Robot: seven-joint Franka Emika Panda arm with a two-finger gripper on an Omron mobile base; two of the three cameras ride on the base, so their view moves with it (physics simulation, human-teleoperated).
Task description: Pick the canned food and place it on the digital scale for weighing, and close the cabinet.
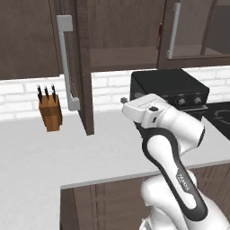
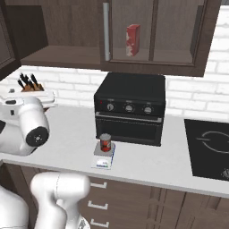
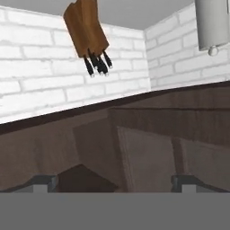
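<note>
base views: behind arm, share oven point(image 1: 168, 87) | hand view: inverted, near cabinets

Glossy white rounded arm point(image 1: 175, 148) with black joint bands.

The pale bench point(image 2: 147, 165) carries a black oven point(image 2: 129, 108) at the wall, with the scale point(image 2: 103, 159) just in front of it and the can point(image 2: 105, 142) upright on the scale. A knife block point(image 1: 50, 114) stands further left; a hob point(image 2: 208, 147) is set in at the right.

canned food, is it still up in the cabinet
No, the canned food stands on the digital scale on the counter in front of the oven.
</note>
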